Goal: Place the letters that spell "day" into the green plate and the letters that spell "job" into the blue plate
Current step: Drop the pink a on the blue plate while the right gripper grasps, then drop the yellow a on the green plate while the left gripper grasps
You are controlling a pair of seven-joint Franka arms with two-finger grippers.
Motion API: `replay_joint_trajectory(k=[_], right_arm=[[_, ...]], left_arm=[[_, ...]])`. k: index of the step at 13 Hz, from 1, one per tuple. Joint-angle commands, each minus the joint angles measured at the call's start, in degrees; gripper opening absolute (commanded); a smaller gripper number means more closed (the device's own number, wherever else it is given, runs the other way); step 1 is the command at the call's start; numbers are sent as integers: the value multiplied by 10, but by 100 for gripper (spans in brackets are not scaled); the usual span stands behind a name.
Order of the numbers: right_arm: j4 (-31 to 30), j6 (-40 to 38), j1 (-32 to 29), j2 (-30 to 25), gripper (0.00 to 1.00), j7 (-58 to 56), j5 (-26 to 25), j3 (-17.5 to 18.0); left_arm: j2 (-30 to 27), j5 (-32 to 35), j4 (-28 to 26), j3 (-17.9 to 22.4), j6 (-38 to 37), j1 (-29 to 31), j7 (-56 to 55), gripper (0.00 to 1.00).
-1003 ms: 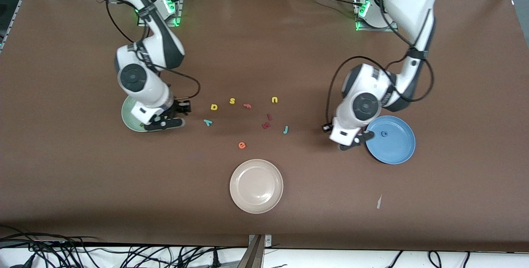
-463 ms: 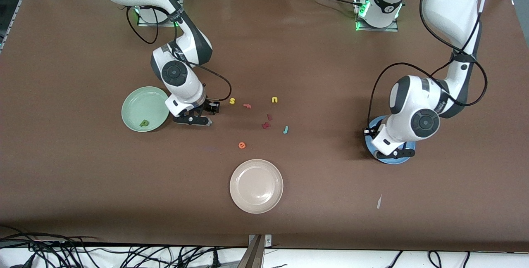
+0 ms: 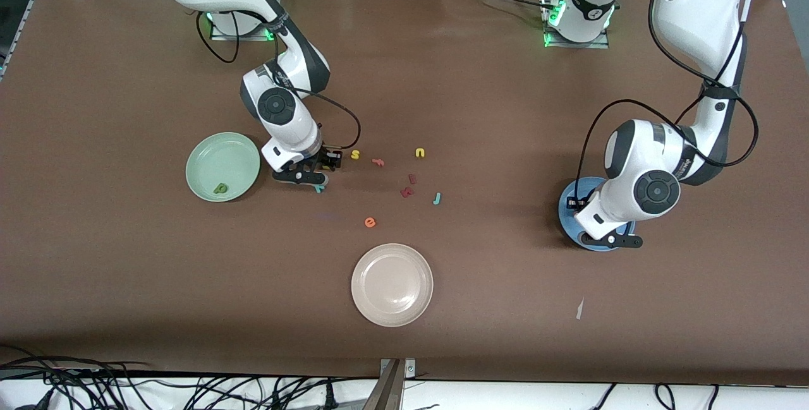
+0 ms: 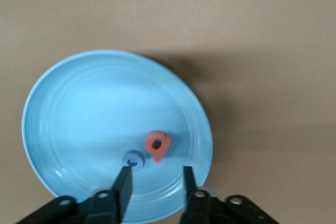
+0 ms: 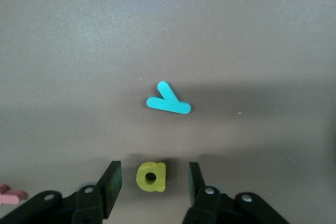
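Fingers [image 5: 113, 182] of right gripper [image 5: 151, 182] straddle flat yellow a [image 5: 151, 176].

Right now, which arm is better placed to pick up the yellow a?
The right arm. In its wrist view the right gripper hangs open with the yellow a between its fingers, the teal y lying close by. The left gripper is open over the blue plate at the left arm's end.
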Motion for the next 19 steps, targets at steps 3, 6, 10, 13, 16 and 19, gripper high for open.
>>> replay_joint_trajectory(k=[3, 6, 10, 13, 16, 19], right_arm=[[-13, 25, 14, 9, 55, 14, -7, -1], [-26, 45, 17, 12, 50, 14, -7, -1], [-27, 45, 17, 12, 30, 13, -9, -1], [-26, 42, 16, 9, 23, 10, -18, -2], [-20, -14, -2, -27, 23, -39, -18, -4], [-18, -101, -81, -79, 23, -172, -18, -4]], left_arm=[[18, -23, 51, -30, -20, -13, -10, 100], [49, -53, 89, -31, -19, -67, -19, 100], [118, -67, 176, -31, -11, -150, -41, 100], [153, -83, 209, -31, 26, -188, -79, 100], [165, -79, 204, -30, 65, -215, -118, 97], [169, -78, 179, -30, 115, -231, -122, 93]])
